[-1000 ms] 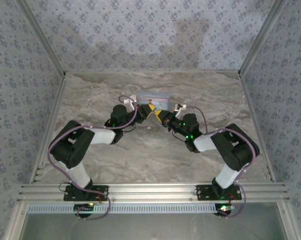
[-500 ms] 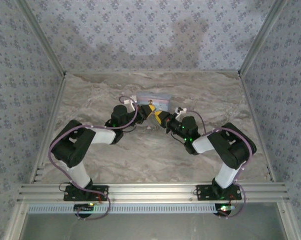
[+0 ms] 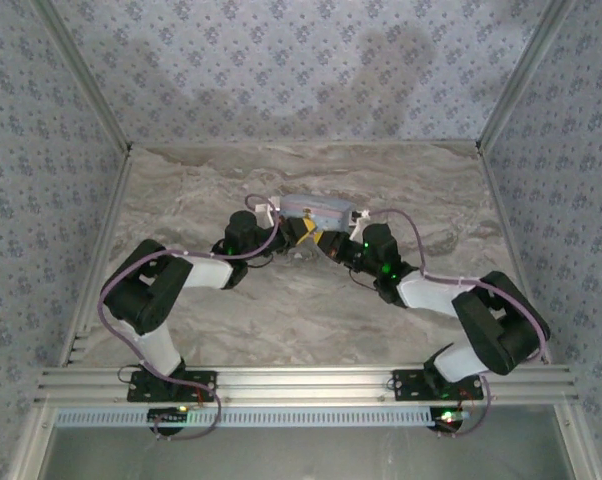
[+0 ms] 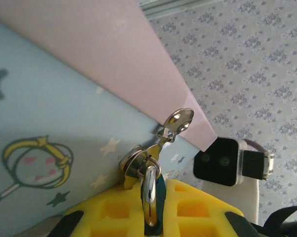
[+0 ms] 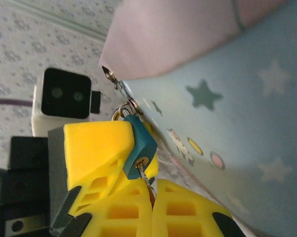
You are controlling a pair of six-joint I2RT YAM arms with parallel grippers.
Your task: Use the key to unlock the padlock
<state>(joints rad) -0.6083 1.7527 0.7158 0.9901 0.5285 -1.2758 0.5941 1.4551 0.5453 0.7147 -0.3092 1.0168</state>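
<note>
Marble tabletop [image 3: 281, 310]; beside tin [image 3: 316, 208], padlock [image 5: 138, 143] tight within left jaws, key [image 5: 144, 177] tight within right jaws.

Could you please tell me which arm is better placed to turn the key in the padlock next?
Right. The right gripper pinches the key, whose tip sits in the padlock keyhole, so it probably only needs to twist. The left gripper is clamped on the padlock, steadying it.
</note>
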